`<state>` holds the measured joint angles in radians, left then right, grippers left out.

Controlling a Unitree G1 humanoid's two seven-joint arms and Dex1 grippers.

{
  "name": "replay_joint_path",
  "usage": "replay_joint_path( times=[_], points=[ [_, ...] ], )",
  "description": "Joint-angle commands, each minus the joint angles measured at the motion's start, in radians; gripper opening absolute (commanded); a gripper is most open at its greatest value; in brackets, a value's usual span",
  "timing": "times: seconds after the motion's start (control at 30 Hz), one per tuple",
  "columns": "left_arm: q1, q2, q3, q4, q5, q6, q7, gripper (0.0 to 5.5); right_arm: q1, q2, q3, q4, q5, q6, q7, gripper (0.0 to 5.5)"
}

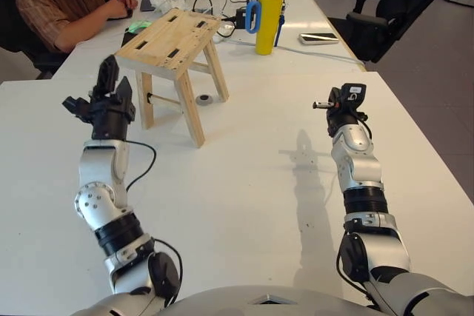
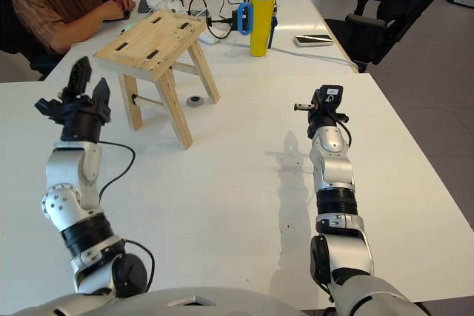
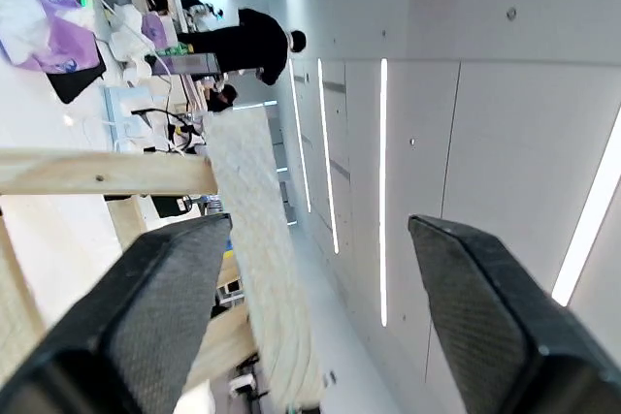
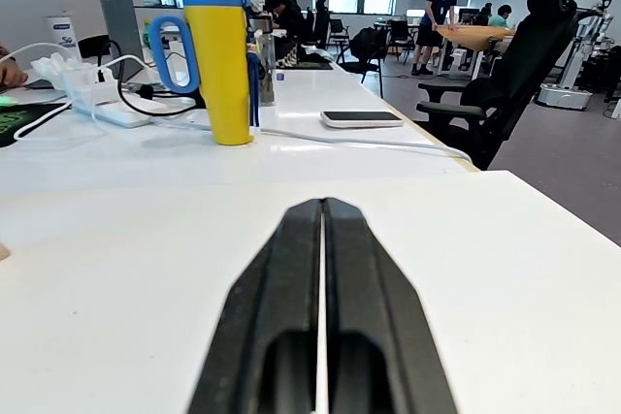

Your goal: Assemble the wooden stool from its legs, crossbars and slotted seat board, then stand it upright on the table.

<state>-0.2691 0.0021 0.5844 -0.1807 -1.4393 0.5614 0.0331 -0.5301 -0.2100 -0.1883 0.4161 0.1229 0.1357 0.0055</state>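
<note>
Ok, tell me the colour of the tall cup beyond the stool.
Yellow cup, blue handle and lid; clearest in the right wrist view.

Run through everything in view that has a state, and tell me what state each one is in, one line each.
wooden stool: assembled, standing upright on the table
left gripper: fingers open, holding nothing, beside the stool
right gripper: fingers shut, holding nothing
yellow bottle: upright, blue lid on
phone: lying flat
</note>
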Motion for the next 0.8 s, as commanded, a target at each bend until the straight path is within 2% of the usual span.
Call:
replay_joint_path(
  times=[0.03, 0.13, 0.23, 0.3, 0.4, 0.5, 0.57, 0.6, 0.67, 0.7, 0.73, 0.8],
  points=[
    [0.254, 0.154, -0.208, -0.098, 0.184, 0.126, -0.276, 3.4, -0.006, -0.012, 0.008, 0.011, -0.012, 0.018, 0.014, 0.0],
    [0.289, 0.247, -0.387, -0.139, 0.361, 0.119, -0.447, 3.4, -0.001, -0.015, 0.009, 0.016, -0.012, 0.02, 0.018, 0.0],
    [0.199, 0.329, -0.637, -0.078, 0.684, -0.02, -0.585, 3.4, -0.002, -0.006, 0.02, 0.026, -0.014, 0.023, 0.023, 0.0],
    [0.113, 0.319, -0.743, 0.035, 0.854, -0.129, -0.623, 3.4, -0.015, 0.002, 0.032, 0.037, -0.017, 0.023, 0.03, 0.0],
    [-0.058, 0.272, -0.784, 0.353, 1.064, -0.324, -0.569, 3.4, -0.035, 0.004, 0.048, 0.057, -0.021, 0.016, 0.042, 0.0],
    [-0.229, 0.259, -0.774, 0.72, 1.184, -0.502, -0.551, 3.4, -0.048, 0.004, 0.056, 0.082, -0.017, 0.003, 0.05, 0.0],
    [-0.353, 0.268, -0.753, 0.932, 1.232, -0.575, -0.499, 3.4, -0.054, 0.008, 0.062, 0.096, -0.017, -0.005, 0.053, 0.0],
    [-0.418, 0.315, -0.77, 1.04, 1.304, -0.61, -0.403, 3.4, -0.06, 0.012, 0.067, 0.102, -0.019, -0.008, 0.054, 0.0],
    [-0.523, 0.507, -0.804, 1.248, 1.464, -0.611, -0.076, 3.4, -0.076, 0.021, 0.082, 0.105, -0.025, -0.016, 0.058, 0.0],
    [-0.561, 0.617, -0.812, 1.316, 1.517, -0.607, 0.031, 3.4, -0.078, 0.021, 0.089, 0.1, -0.03, -0.019, 0.058, 0.0],
    [-0.588, 0.685, -0.814, 1.356, 1.545, -0.608, 0.08, 3.4, -0.076, 0.022, 0.093, 0.097, -0.033, -0.022, 0.057, 0.0],
    [-0.643, 0.743, -0.812, 1.394, 1.57, -0.635, 0.1, 3.4, -0.063, 0.025, 0.098, 0.09, -0.033, -0.024, 0.055, 0.0]
  ],
)
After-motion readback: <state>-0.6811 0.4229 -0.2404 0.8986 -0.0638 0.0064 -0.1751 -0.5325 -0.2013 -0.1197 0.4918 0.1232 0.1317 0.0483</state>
